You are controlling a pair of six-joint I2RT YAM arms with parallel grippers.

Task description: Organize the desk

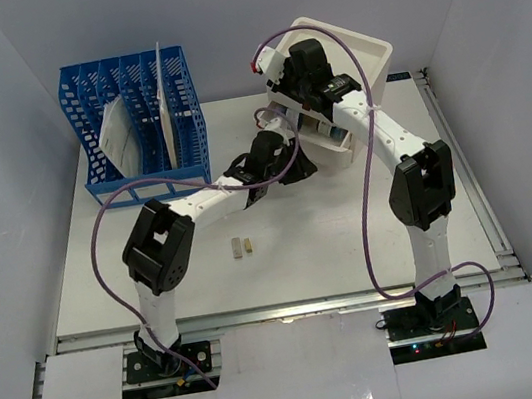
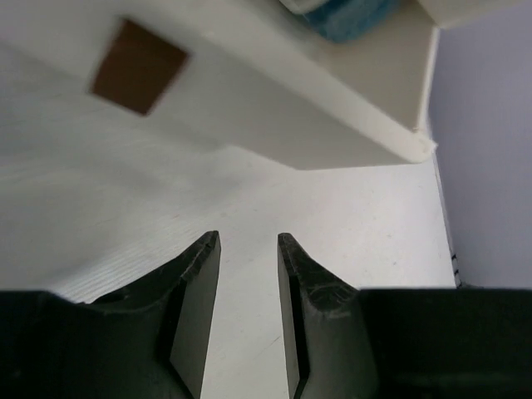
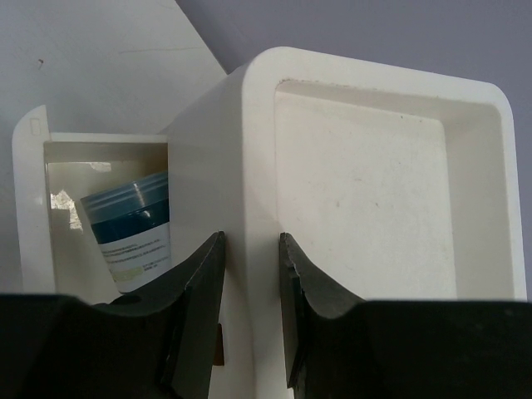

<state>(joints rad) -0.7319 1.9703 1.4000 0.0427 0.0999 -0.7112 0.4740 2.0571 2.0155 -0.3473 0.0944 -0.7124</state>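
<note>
Jar [image 3: 129, 234], blue plastic, half hidden inside white drawer box [image 3: 366, 191] clamped by right gripper [image 3: 251, 243]. Left gripper [image 2: 249, 243] gapes empty above matte white desk [image 2: 357, 216].

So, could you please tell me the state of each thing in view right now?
drawer box: tilted, gripped by its wall.
drawer: slid open.
jar: lid on, inside the drawer.
file rack: upright, papers in slots.
two small blocks: loose on the desk.
left tool: open, empty.
right tool: shut on the drawer box.
</note>
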